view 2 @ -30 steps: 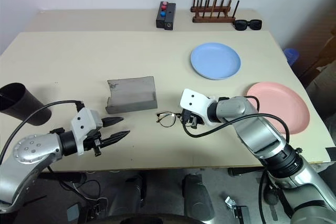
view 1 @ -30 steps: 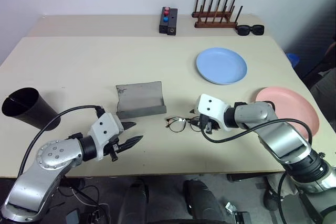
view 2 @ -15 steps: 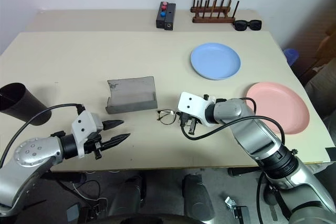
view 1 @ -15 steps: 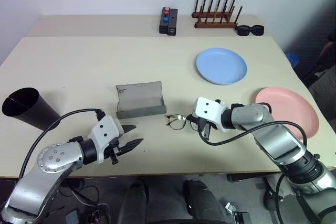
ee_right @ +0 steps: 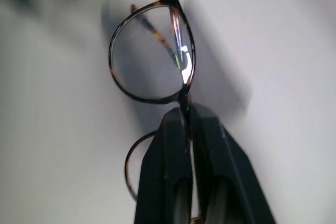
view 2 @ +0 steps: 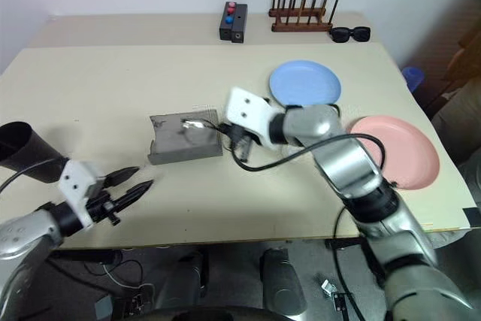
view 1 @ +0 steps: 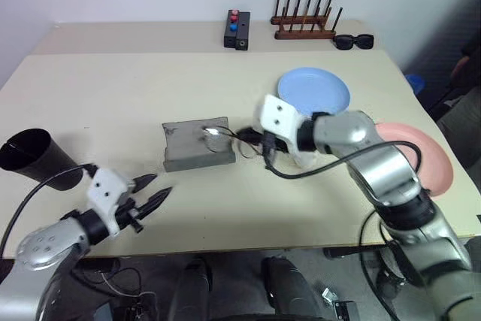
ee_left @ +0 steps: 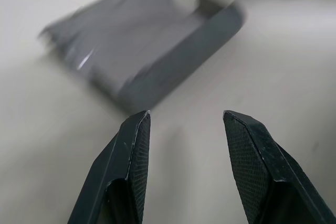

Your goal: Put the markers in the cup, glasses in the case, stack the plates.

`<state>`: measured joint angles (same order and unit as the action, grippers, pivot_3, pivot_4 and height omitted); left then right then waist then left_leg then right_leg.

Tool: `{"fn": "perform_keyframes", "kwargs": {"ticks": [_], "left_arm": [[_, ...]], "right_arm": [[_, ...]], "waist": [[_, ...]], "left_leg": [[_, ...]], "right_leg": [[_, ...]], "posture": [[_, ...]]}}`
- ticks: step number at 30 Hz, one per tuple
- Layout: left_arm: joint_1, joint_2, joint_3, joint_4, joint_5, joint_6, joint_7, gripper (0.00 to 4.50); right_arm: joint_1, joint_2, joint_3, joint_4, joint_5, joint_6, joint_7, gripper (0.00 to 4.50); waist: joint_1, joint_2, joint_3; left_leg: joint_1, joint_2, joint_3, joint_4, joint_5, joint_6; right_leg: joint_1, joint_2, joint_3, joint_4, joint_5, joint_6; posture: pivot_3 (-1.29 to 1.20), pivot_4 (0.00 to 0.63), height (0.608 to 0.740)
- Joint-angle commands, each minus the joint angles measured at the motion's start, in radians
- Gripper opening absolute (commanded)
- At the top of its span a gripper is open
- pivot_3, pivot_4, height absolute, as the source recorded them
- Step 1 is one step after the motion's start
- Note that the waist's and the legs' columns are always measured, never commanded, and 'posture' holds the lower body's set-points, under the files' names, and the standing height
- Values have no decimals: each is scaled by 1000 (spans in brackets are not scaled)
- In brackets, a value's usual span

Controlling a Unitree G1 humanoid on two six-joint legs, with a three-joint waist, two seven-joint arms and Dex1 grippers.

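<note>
Nearest the counter's [view 1: 113,95] front edge, the left gripper [view 1: 149,190] hovers with its fingers [ee_left: 134,145] parted and empty, aimed toward the case [view 1: 197,145]. The black cup [view 1: 28,157] stands upright at the left edge, its base partly hidden by a cable. At mid-counter the right gripper [ee_right: 185,113] has its fingers closed on the bridge of the glasses [ee_right: 152,59], held over the open grey case; motion blur makes the frames hard to trace from the head views. The pink plate [view 1: 428,157] is partly hidden by the right arm; the blue plate [view 1: 319,89] lies just behind. Farthest: button box [view 1: 237,29], wooden rack [view 1: 304,26], sunglasses [view 1: 353,40].
</note>
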<state>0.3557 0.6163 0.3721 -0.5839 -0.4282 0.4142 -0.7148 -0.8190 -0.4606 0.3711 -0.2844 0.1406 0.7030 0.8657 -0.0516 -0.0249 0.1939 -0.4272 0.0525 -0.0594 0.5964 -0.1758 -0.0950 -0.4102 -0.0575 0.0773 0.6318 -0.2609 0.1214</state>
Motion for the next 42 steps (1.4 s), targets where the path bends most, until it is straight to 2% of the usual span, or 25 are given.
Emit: {"fn": "perform_keyframes", "kwargs": {"ticks": [1, 7, 10, 18, 28, 34, 35, 36, 38, 40, 41, 42], "left_arm": [[17, -19, 64, 6, -46, -52, -18, 2242], [32, -38, 88, 10, -39, -87, 4, 2242], [55, -45, 84, -25, -47, -78, 19, 2242], [120, -36, 65, -92, -82, -48, 19, 2242], [90, -28, 22, -36, -45, -84, 2, 2242], [79, -36, 10, -24, -36, -92, 2, 2242], [79, -37, 10, -21, -35, -96, 1, 2242], [79, -37, 10, -20, -34, -98, 1, 2242], [76, -37, 7, -21, -35, -98, 4, 2242], [75, -39, 6, -21, -35, -101, 5, 2242], [76, -41, 3, -18, -32, -105, 4, 2242], [77, -42, 0, -15, -28, -110, 4, 2242]], "right_arm": [[-101, 109, 43, 144, -31, -66, -30, 75], [-183, 273, 135, 429, -100, -255, -19, 75], [-193, 308, 149, 537, -140, -322, -26, 75], [-159, 253, 134, 562, -207, -373, -19, 75], [-105, 211, 155, 485, -258, -348, 19, 75], [-94, 225, 140, 485, -263, -337, 13, 75], [-96, 229, 138, 490, -264, -340, 7, 657], [-99, 232, 135, 494, -266, -344, 1, 935], [-106, 241, 128, 502, -270, -351, -17, 1912], [-109, 246, 123, 506, -273, -355, -26, 3061], [-109, 247, 122, 507, -276, -360, -28, 3452], [-110, 248, 121, 508, -279, -364, -30, 4029]], "waist": [[1, 0, 0], [6, -1, 0], [5, 0, 0], [3, 0, 0], [1, 0, 0], [-2, 0, 0], [-3, 0, 0], [-5, 0, 0], [-7, 0, 0], [-9, 0, 0], [-10, 0, 0], [-11, 0, 0]], "left_leg": [[0, 0, 0, 0, 0, 0], [0, 0, 0, 0, 0, 0], [0, 0, 0, -1, 0, 0], [0, 0, 0, -1, 0, 0], [0, 0, 1, -3, 0, 0], [0, 0, 1, -3, 0, 0], [0, 0, 1, -3, 0, 0], [0, 0, 1, -3, 0, 0], [0, 0, 1, -3, 0, 0], [0, 0, 1, -3, 0, 0], [0, 0, 1, -3, 0, 0], [0, 0, 1, -3, 0, 0]], "right_leg": [[0, 0, 0, 0, 0, 0], [0, 0, 0, -1, 0, -1], [0, 0, 0, -1, 0, -1], [-1, 0, 0, -1, 0, -1], [-2, 0, 0, -1, 0, -1], [-2, 0, 0, -1, 0, -1], [-2, 0, 0, -1, 0, -1], [-2, 0, 0, -1, 0, -1], [-2, 0, 0, -1, 0, -1], [-2, 0, 0, -1, 0, -1], [-2, 0, 0, -1, 0, -1], [-2, 0, 0, -1, 0, -1]], "posture": [[0, 150, 740], [0, 150, 740], [0, 150, 740], [0, 150, 740], [0, 150, 740], [0, 150, 740], [0, 150, 740], [0, 150, 740], [0, 150, 740], [0, 150, 740], [0, 150, 740], [0, 150, 740]]}}
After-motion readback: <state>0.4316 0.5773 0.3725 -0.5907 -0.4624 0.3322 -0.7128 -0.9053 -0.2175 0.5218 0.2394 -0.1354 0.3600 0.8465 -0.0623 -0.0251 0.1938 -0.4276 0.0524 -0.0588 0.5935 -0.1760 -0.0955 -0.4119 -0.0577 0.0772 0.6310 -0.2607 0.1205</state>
